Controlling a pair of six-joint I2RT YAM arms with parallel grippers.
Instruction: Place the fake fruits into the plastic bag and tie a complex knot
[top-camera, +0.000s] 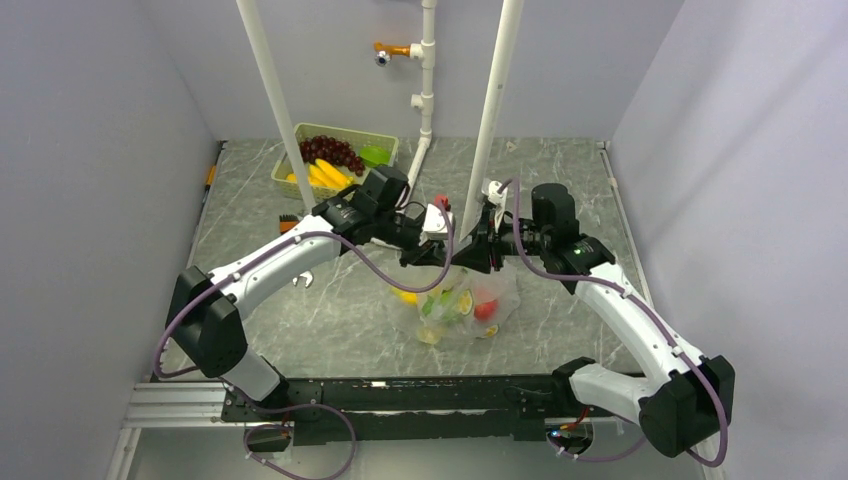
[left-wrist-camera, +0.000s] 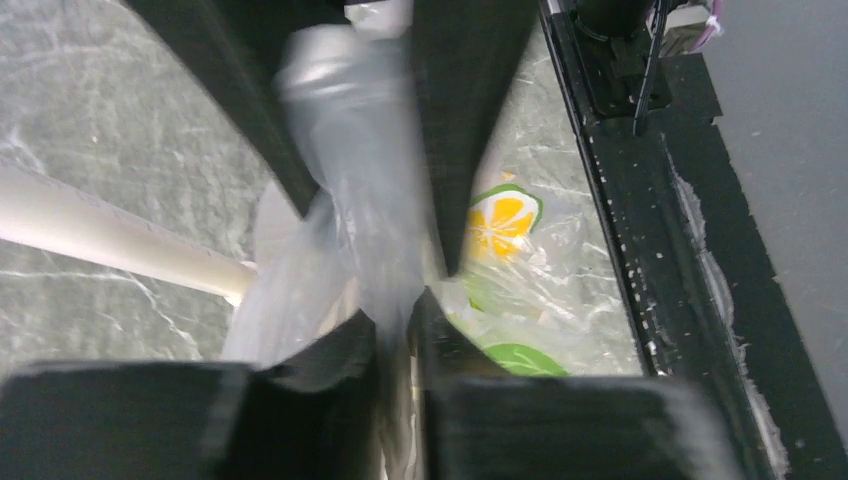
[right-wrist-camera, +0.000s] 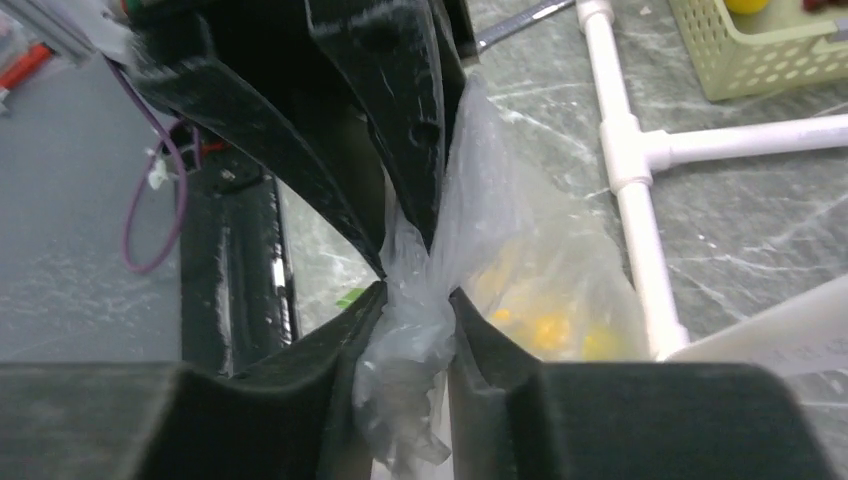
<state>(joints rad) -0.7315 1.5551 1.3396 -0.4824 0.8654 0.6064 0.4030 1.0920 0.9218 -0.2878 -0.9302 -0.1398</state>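
Pinching bag (top-camera: 465, 300): left hand (left-wrist-camera: 397, 310), right hand (right-wrist-camera: 417, 295)

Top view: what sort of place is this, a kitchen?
Probably a robot test booth, not a kitchen: plain grey walls box in a marble-patterned table, a left arm and right arm are bolted at its edge, under a white pipe frame.

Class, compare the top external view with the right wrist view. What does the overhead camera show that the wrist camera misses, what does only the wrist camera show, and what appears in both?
Only the top view: both whole arms and the red fruit inside the plastic bag. Only the right wrist view: the right gripper pinching the bag where it is bunched, with the left gripper just above it. Both: the bag, the basket, white pipes and the marbled table.
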